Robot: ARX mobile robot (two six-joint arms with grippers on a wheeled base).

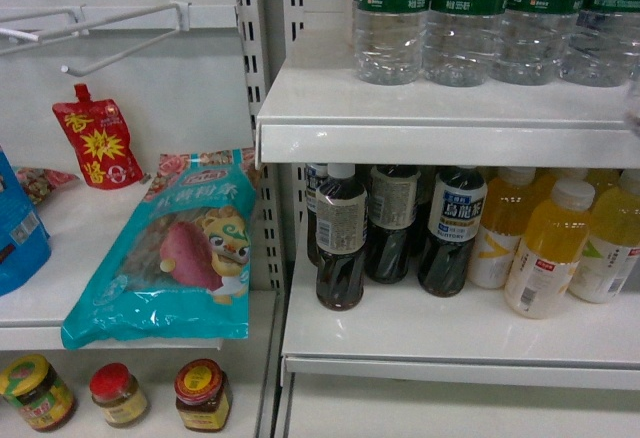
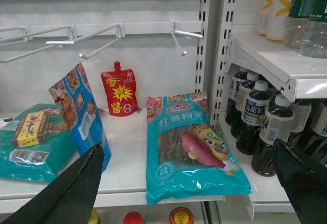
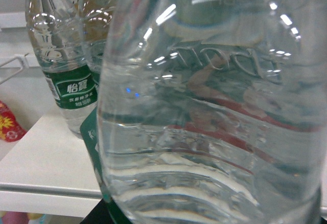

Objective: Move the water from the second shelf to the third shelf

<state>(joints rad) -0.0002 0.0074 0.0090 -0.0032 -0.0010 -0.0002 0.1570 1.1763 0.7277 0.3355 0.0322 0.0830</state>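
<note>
A: Looking for the water (image 1: pixel 460 18)?

B: Found on the upper shelf (image 1: pixel 330 108), standing in a row. Counted four in the head view, labels outward, probably for shoppers. Seen very close in the right wrist view too: one bottle (image 3: pixel 204 106) filling the lens, likely on its way to the upper shelf.

A: Right pincer clamped on it?

B: Yes; mostly hidden behind that bottle.

A: Left pincer (image 2: pixel 187 150)?

B: Spread wide, holding nothing, parked out left over the snack shelf, presumably to keep clear.

A: Below the water?

B: At least five dark teas (image 1: pixel 340 248), at least three yellow juices (image 1: pixel 545 253). Down left, three jars (image 1: pixel 118 394).
</note>
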